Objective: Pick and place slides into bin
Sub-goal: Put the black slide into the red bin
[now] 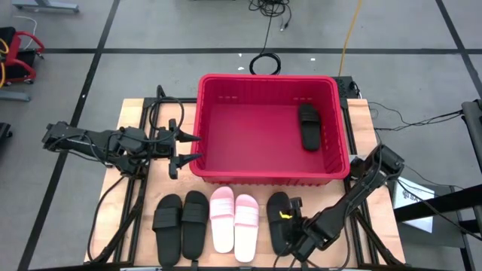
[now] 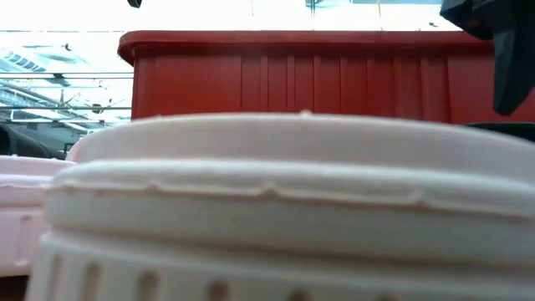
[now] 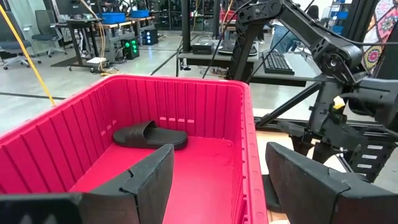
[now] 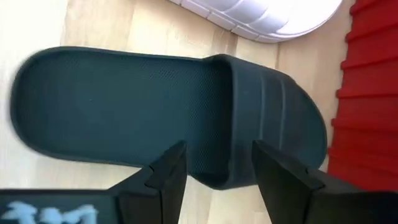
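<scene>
The red bin [image 1: 267,169] stands mid-table with one black slide [image 1: 307,126] lying flat on its floor at the right; that slide also shows in the left wrist view [image 3: 149,135]. Along the table's near edge lie two black slides [image 1: 181,223], two pale pink slides [image 1: 233,220] and one more black slide [image 1: 279,220]. My right gripper [image 1: 296,226] is open just above this last slide [image 4: 124,106], its fingers standing either side of the strap's side edge [image 4: 217,168]. My left gripper [image 1: 188,147] is open and empty at the bin's left wall.
In the low view a pink slide [image 2: 251,209] fills the foreground, with the bin's wall [image 2: 292,79] behind it. Bare wood shows left of the bin [image 1: 139,113]. Cables and black frame rails run along the table's left and right edges.
</scene>
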Controlling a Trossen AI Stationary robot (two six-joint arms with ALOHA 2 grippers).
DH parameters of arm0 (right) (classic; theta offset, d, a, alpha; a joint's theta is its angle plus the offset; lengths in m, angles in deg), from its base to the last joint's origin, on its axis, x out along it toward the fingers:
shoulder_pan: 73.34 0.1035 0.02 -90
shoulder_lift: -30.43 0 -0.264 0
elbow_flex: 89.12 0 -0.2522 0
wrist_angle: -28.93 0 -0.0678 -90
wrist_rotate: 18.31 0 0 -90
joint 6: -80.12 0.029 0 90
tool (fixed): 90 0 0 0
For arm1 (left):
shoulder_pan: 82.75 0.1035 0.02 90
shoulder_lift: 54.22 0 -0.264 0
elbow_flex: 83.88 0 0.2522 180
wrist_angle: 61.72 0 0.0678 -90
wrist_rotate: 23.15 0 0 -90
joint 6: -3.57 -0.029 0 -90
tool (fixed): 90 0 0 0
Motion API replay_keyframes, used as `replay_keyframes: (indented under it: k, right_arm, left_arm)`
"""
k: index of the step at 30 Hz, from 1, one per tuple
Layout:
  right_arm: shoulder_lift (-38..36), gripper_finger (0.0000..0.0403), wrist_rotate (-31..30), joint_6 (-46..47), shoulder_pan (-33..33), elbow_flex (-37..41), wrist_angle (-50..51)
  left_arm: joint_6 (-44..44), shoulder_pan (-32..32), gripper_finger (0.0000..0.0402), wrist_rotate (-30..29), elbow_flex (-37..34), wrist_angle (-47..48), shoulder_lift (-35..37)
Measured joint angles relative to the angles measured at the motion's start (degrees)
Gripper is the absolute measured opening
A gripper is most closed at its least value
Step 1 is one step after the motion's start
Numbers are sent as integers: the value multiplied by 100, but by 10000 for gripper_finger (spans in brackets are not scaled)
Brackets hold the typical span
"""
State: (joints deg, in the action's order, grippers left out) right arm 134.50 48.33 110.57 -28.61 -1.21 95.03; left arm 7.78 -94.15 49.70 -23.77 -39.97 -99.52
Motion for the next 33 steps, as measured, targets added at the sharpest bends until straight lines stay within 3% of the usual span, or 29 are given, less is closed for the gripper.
replay_keyframes:
  k: [8, 22, 33]
  right_arm:
    - [90, 169, -461, 36, 0, 29, 207]
    - [92, 165, -682, 231, -8, 536, -77]
    - [81, 64, -745, 388, -144, 769, -305]
  left_arm:
    - [4, 2, 255, 2, 0, -2, 0]
    - [20, 1, 255, 2, 2, -2, 0]
    - [37, 2, 255, 2, 2, -4, 0]
